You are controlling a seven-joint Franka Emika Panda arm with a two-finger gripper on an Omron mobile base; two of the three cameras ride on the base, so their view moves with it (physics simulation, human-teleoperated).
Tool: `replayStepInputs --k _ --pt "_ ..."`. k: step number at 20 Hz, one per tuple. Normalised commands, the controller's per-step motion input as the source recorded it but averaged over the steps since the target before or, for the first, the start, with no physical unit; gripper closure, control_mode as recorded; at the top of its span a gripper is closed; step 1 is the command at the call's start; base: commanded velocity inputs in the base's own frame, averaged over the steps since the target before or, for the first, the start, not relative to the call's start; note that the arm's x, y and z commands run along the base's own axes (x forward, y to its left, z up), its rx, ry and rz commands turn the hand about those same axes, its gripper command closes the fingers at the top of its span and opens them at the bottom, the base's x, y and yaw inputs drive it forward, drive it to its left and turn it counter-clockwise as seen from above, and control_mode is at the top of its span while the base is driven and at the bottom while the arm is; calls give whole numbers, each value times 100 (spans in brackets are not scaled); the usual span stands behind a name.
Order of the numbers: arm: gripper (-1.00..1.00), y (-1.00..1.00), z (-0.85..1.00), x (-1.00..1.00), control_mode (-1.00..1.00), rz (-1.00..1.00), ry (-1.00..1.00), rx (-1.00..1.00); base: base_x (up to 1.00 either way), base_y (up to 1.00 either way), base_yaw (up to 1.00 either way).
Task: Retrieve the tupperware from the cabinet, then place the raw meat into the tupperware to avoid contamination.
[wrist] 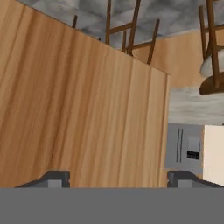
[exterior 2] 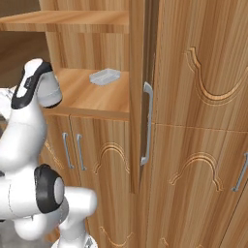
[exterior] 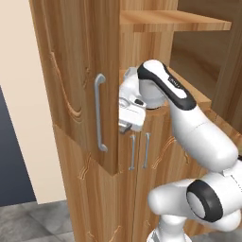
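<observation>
warm-brown wood runs across the left base view, where the cabinet [exterior: 71, 94] stands with its upper door [exterior: 80, 85] swung out toward me, silver handle [exterior: 99, 113] facing the room. my gripper [exterior: 126, 126] hangs just beside that door's free edge, at the front lip of the open shelf [exterior: 198, 97], above the two shut lower doors with their paired handles [exterior: 139, 151]. i judge the door is only partly open and my hand is behind it to push it wider.

from the right base view, the tupperware [exterior 2: 105, 76] sits on the bare shelf [exterior 2: 92, 97] inside the cabinet, toward its back and close to the open door's edge [exterior 2: 137, 97], untouched and apart from my arm. my wrist is at the shelf's front corner, on the far side of the shelf from the box. retrieval looks not yet begun; i would need to turn the hand inward to reach it.

looking along the hand, my two dark fingertips [wrist: 54, 178] stand far apart with nothing between them, spread and empty. they point at a broad wood panel [wrist: 78, 109], likely the open door's face, with chair legs [wrist: 131, 30] and grey floor [wrist: 188, 105] beyond its edge. the hand faces away from the box.
</observation>
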Motion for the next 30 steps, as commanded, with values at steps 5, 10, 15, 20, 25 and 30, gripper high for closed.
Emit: replayStepInputs --k 5,10,15,20,25,30 --pt "-100 41 -7 -19 -100 -25 -1 -5 0 0 0" --pt "-100 30 -15 -16 -100 -32 -3 -1 0 0 0" --pt "-100 39 -26 -2 -100 -32 -10 -2 0 0 0" --pt "-100 41 -21 7 -100 -31 -8 -3 0 0 0" --pt "-100 38 -33 11 -100 -27 -20 -1 0 0 0" --pt "-100 5 -12 22 -100 -13 -1 -1 0 0 0"
